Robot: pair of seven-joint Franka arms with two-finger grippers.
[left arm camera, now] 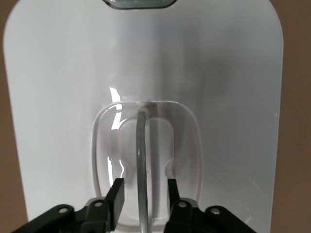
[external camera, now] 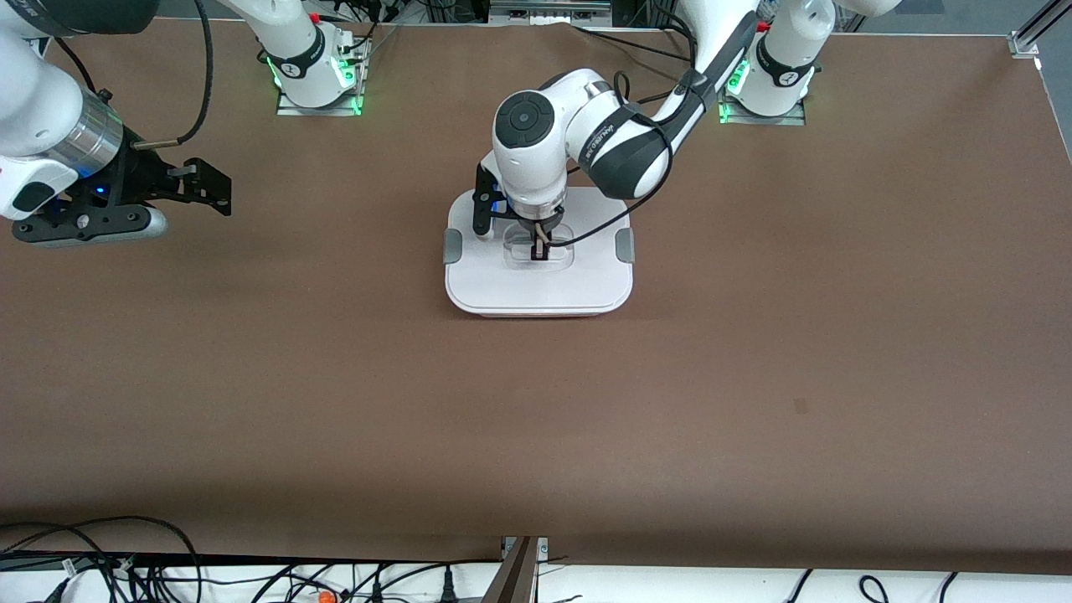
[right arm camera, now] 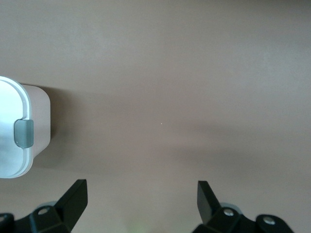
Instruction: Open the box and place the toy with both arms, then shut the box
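Lidded box (external camera: 539, 276), left gripper (external camera: 540, 248) straddling its handle (left arm camera: 142, 160), contents unseen

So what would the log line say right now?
box: lid on | left hand: open, straddling lid handle | right hand: open, waiting over table | toy: unseen

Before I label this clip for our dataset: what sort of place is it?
Likely a robotics lab bench: two arms bolted to a brown table, loose cables along its edge. The left gripper is at the box lid's handle; the right gripper waits, open.
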